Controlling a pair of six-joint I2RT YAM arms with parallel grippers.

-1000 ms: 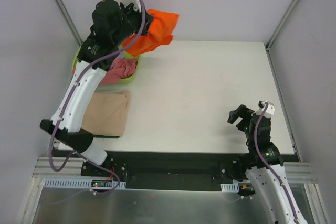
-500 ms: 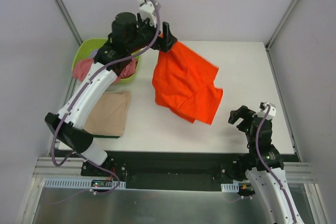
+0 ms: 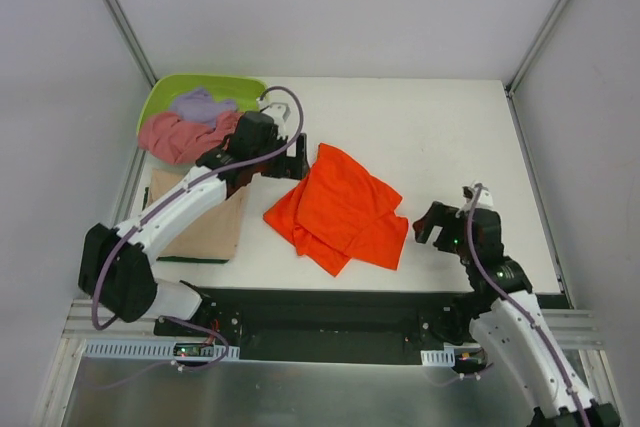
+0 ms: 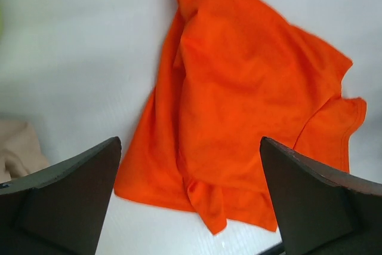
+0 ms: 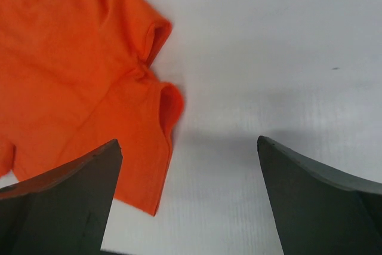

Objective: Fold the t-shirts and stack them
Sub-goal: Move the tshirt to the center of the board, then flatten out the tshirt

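A: Where's the orange shirt (image 3: 340,209)?
B: Mid table (image 3: 450,127), crumpled and doubled over itself, between the arms. Tan shirt (image 3: 205,229) lies folded at the left edge. Pink shirt (image 3: 172,135) and lavender shirt (image 3: 200,104) sit bunched in the tub (image 3: 160,97).
A: Handling?
B: Light and limp, so I'd expect sag and drag. Pinch hem or shoulder corners, one per side, then pull flat. Sleeve (image 5: 156,34) nearest the right gripper (image 3: 432,223) looks a fair grab.
A: Grippers?
B: Left gripper (image 3: 296,160) is spread wide and empty, by the shirt's upper left edge. Right is spread and empty too, just beside the right edge.
A: Blind spots?
B: Collar is lost in the folds, so I can't tell front from back. Left arm covers part of the tan shirt.
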